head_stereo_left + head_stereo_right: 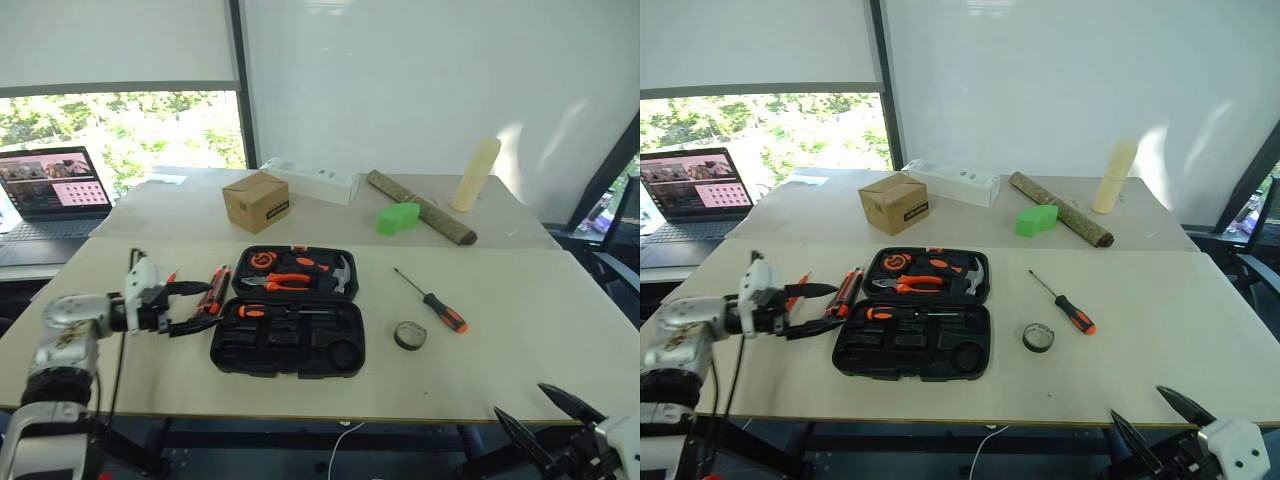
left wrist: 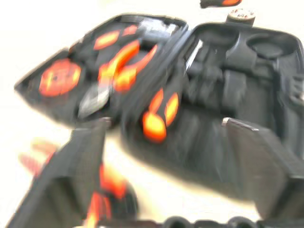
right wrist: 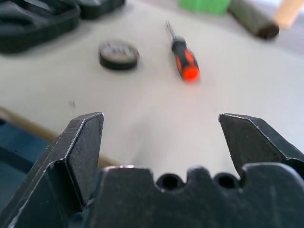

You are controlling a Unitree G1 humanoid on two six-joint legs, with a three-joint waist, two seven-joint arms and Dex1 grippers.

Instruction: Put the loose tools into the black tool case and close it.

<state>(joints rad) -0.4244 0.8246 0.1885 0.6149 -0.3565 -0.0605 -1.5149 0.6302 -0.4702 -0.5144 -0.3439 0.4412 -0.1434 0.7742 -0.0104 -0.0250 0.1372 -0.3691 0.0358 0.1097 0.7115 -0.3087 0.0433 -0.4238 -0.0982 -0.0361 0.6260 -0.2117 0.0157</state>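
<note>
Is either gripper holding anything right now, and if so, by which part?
Nothing is held. The left gripper is open beside the black tool case, over the loose tools lying left of it. The right gripper is open over bare table.

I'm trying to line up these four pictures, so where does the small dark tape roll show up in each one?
Left eye view: tape roll lies right of the open black tool case.
Right eye view: same spot, beside the screwdriver.
Left wrist view: at the case's far corner.
Right wrist view: beyond the open fingers, left of the screwdriver.
Shared landmark: that orange-and-black screwdriver.

Cardboard box (image 1: 256, 201), green block (image 1: 398, 218), perhaps laptop (image 1: 52, 192).
</note>
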